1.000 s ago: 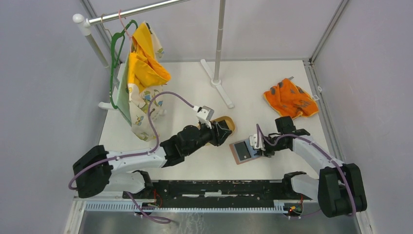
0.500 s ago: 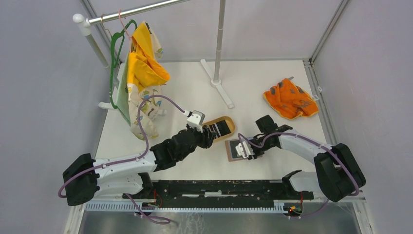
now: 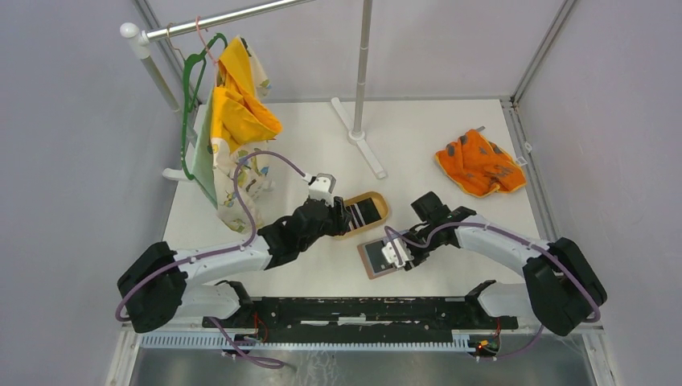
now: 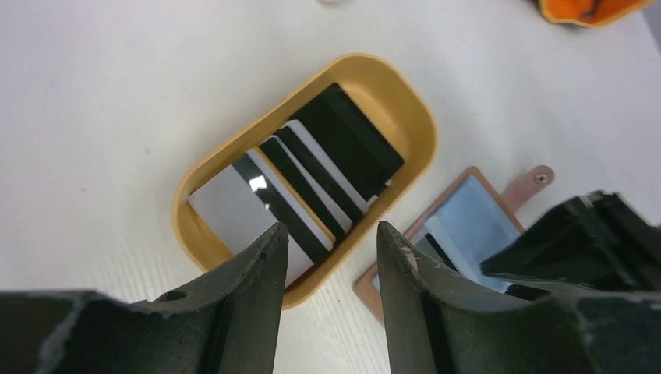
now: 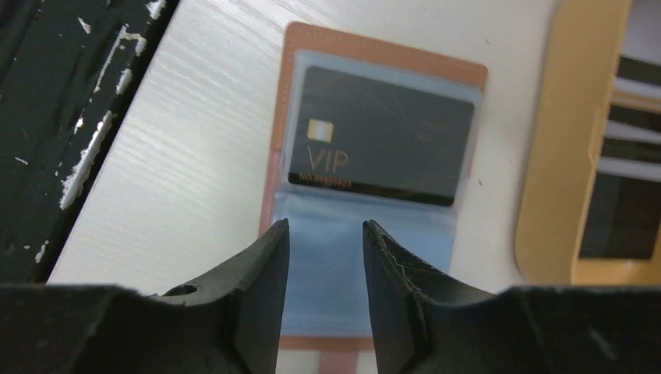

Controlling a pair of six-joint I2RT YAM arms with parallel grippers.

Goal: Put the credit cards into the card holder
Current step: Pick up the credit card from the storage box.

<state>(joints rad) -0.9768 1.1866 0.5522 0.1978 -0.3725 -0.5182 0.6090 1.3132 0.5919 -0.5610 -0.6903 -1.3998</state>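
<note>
Lying open on the desk (image 5: 195, 156), one card holder (image 5: 436, 234) shows one black VIP card (image 5: 386, 144) beneath the right jaws, parted and empty. Beside it, one tray (image 4: 405, 117) holds at least four credit cards (image 4: 343, 148) under the left jaws, parted, empty.

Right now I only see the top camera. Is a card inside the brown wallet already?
Observer: Yes. The right wrist camera shows one black card marked VIP tucked in the card holder.
Operator: What about its other pocket?
Observer: It looks empty, just blue-grey lining. The open right end effector hovers over it.
Operator: Are the tray cards stacked neatly?
Observer: No. The left wrist camera shows the credit cards fanned out and overlapping inside the tray.
</note>
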